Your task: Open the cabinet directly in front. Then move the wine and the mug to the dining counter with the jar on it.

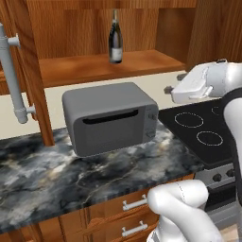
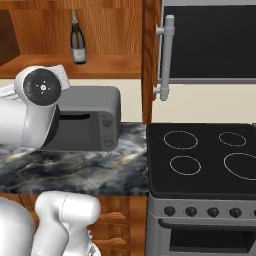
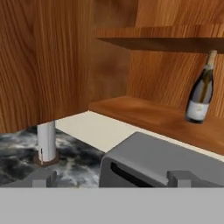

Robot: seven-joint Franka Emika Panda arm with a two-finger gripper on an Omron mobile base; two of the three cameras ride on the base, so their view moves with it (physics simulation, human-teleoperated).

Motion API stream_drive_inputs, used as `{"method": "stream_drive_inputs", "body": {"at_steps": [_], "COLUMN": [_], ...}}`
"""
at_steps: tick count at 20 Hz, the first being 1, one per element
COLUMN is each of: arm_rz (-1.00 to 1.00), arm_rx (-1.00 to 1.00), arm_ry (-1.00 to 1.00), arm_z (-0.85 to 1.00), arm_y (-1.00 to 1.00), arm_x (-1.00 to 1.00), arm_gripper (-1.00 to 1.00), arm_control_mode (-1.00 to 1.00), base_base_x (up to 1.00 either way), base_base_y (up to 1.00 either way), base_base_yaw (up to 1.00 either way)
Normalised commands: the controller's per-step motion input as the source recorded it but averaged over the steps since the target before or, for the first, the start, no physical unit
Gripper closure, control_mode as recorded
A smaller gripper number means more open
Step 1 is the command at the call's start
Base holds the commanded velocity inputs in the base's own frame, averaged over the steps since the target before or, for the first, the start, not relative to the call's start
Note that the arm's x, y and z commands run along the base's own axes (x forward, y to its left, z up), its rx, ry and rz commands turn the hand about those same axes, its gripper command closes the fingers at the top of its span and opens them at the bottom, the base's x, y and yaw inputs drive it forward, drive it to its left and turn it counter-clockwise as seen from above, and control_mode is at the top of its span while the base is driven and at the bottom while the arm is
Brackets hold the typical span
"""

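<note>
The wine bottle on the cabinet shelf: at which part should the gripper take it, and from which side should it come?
Probably best at the wide lower body of the wine bottle, near its pale label, coming level from the open front of the cabinet. It stands upright and alone on the shelf, the body gives the jaws parallel sides, and the neck is thin and high. The gripper is open, above the microwave.

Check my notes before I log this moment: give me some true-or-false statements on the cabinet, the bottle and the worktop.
1. The cabinet doors stand open. True.
2. The wine lies on its side. False: it stands upright on the cabinet's lower shelf.
3. A grey microwave sits on the marble worktop below the cabinet. True.
4. The gripper holds the wine. False: it is open, apart from the bottle.
5. The stove has a pot on it. False: its burners are bare.
</note>
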Motion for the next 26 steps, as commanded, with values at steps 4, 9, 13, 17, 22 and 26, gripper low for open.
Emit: {"method": "stream_drive_inputs", "body": {"at_steps": [4, 9, 13, 17, 22, 26], "arm_rz": [-0.08, -0.01, 0.0, 0.0, 0.0, 0.0], "arm_rx": [0.07, 0.02, 0.05, 0.16, 0.18, 0.09], "arm_ry": [-0.01, -0.04, -0.01, -0.12, -0.17, -0.15], "arm_z": [0.69, 0.22, 0.0, 0.0, 0.0, 0.0], "arm_y": [-0.35, -0.14, -0.12, -0.24, -0.17, -0.06], "arm_x": [0.0, 0.0, 0.0, 0.0, -0.01, 0.0], "arm_gripper": [-1.0, -1.0, -1.0, -1.0, -1.0, -1.0], "arm_control_mode": [-1.0, -1.0, -1.0, -1.0, -1.0, -1.0], "base_base_x": [0.0, 0.0, 0.0, 0.0, 0.0, 0.0], "base_base_y": [0.0, 0.0, 0.0, 0.0, 0.0, 0.0], "base_base_yaw": [0.0, 0.0, 0.0, 0.0, 0.0, 0.0]}}
